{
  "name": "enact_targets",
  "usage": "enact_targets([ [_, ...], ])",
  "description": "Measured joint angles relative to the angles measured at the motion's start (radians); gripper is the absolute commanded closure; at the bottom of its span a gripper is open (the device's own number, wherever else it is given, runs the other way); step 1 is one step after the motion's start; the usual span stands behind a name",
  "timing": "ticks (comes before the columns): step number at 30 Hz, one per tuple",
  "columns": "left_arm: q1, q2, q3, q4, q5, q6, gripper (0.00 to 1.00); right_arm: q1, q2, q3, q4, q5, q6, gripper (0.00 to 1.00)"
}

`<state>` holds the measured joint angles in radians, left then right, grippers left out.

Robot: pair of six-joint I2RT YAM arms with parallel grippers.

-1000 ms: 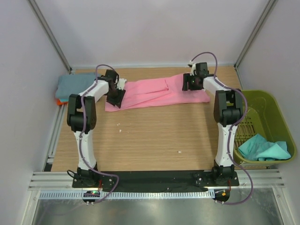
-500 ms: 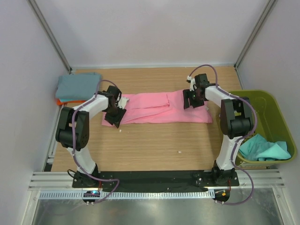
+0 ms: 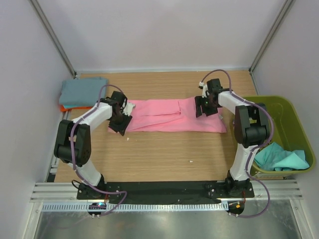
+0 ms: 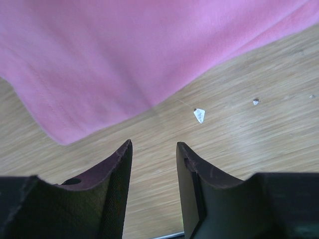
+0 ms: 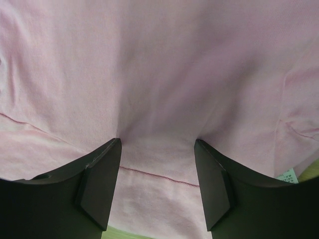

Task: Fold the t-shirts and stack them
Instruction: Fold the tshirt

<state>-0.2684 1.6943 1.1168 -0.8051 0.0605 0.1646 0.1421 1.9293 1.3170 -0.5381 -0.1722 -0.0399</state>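
Observation:
The bright pink t-shirt (image 3: 169, 115) lies as a long folded strip across the middle of the table. My left gripper (image 3: 121, 119) is at its left end, open. In the left wrist view the gripper (image 4: 153, 147) has only bare wood between its jaws, and the pink shirt's (image 4: 124, 59) edge lies just beyond the tips. My right gripper (image 3: 204, 104) is on the strip's right part, open. Its tips (image 5: 157, 144) press down on the pink cloth (image 5: 159, 74), with a seam running flat between them. A grey-blue shirt (image 3: 82, 91) lies folded on an orange one (image 3: 62, 107) at the far left.
The olive-green basket (image 3: 279, 107) stands off the table's right edge with a crumpled teal shirt (image 3: 279, 157) in it. A small white scrap (image 4: 199, 115) lies on the wood near the pink shirt's left end. Grey walls close the back and sides.
Both grippers have come toward the near side and the pink shirt has come with them. It now lies straighter and flatter. Neither gripper's jaws have changed.

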Motion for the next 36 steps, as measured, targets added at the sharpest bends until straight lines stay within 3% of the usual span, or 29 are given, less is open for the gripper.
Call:
enact_targets([
  [10, 0.0, 0.117, 0.185, 0.05, -0.014, 0.011, 0.58, 0.001, 0.035, 0.045, 0.005, 0.013, 0.0, 0.33],
  [18, -0.002, 0.233, 0.202, 0.096, -0.031, 0.026, 0.59, 0.001, 0.129, 0.175, 0.005, 0.018, -0.002, 0.33],
  [26, -0.065, 0.233, 0.195, 0.122, -0.091, 0.029, 0.6, 0.016, 0.402, 0.587, -0.002, 0.032, -0.009, 0.33],
  [32, -0.191, 0.204, 0.152, 0.156, -0.175, 0.035, 0.61, 0.057, 0.625, 0.948, -0.016, 0.066, -0.035, 0.3],
  [36, -0.298, 0.161, 0.09, 0.161, -0.224, 0.036, 0.61, 0.104, 0.694, 1.055, -0.013, 0.115, -0.08, 0.28],
])
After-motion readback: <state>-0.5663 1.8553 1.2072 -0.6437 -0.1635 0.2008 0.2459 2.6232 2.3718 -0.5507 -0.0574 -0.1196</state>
